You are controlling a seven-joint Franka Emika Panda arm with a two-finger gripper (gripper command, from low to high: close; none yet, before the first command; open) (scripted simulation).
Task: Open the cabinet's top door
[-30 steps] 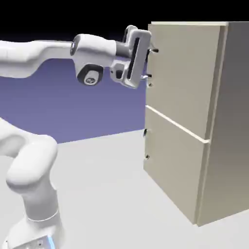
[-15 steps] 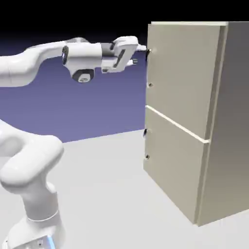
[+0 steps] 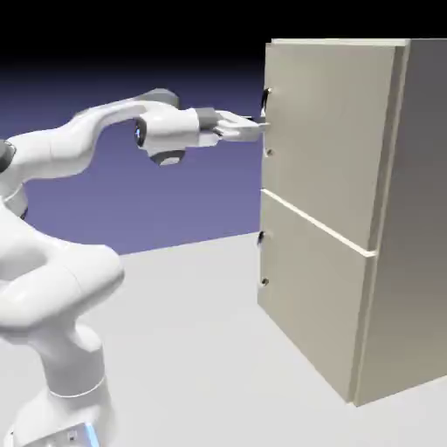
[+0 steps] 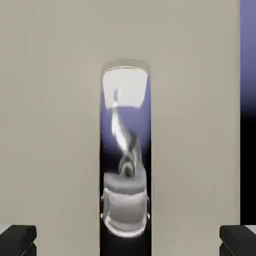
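Note:
The tall beige cabinet (image 3: 393, 227) stands at the exterior view's right. Its top door (image 3: 323, 122) is flush and closed. A shiny vertical metal handle (image 4: 125, 150) runs along the door's left edge (image 3: 266, 122). My gripper (image 3: 256, 127) points straight at the door at the handle's mid-height, its tips just short of the panel. In the hand view the handle stands upright in the middle, with my gripper (image 4: 127, 241) open wide: one dark fingertip (image 4: 17, 240) sits far to its left and the other far to its right. Nothing is gripped.
The shorter lower door (image 3: 306, 297) sits below a pale seam, with its own small handle (image 3: 262, 257) on the left edge. The grey table (image 3: 192, 332) spreads in front of the cabinet. My arm's base (image 3: 61, 393) fills the lower left.
The hand has rolled from broadside to edge-on, dropped from the door's top corner to the handle's mid-height, and lined up on the handle. The jaws stayed open.

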